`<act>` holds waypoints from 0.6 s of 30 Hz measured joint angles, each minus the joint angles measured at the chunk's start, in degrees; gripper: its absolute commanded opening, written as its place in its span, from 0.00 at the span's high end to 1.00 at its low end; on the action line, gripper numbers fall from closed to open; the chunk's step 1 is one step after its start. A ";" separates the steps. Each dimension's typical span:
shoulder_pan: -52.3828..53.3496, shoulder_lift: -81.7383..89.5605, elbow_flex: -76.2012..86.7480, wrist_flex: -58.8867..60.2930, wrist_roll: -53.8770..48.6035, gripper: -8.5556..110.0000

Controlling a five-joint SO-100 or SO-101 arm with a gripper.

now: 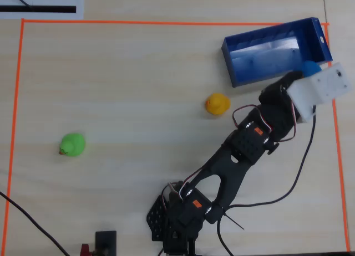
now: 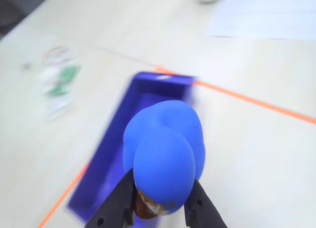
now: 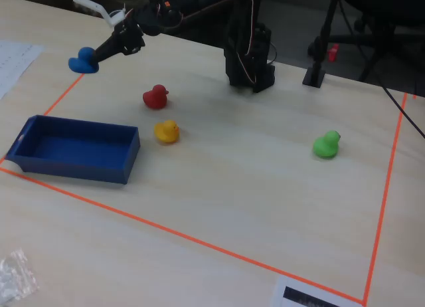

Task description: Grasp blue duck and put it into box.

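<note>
The small rounded blue toy duck (image 2: pixel 165 149) is pinched between the two dark fingers (image 2: pixel 116 203) of the gripper (image 2: pixel 160 208), which are closed narrowly on its lower part, as the wrist view shows. It hangs clear of the pale wooden bench (image 3: pixel 252 187), carried in the air. The landmark is the rectangular dark-blue plastic box (image 3: pixel 76 151) with low walls. In the fixed view the duck (image 3: pixel 82 60) sits well above and behind the box's far long wall, not yet over its floor. In the overhead view the duck (image 1: pixel 310 67) peeks out at the box's (image 1: pixel 272 51) near corner, beside the white wrist housing (image 1: pixel 320 85).

The step in hand looks like the carry-over. To do it well, the duck should travel until it is over the middle of the box floor, away from the walls, then come down low before the fingers open, so the round toy does not bounce over the low rim. The small red duck (image 3: pixel 155 96) and yellow duck (image 3: pixel 167 131) stand just beyond the box's right end in the fixed view; the path should stay on the box side of them.
</note>
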 measured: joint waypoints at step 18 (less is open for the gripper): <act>-7.03 -44.03 -31.64 -6.68 -6.06 0.76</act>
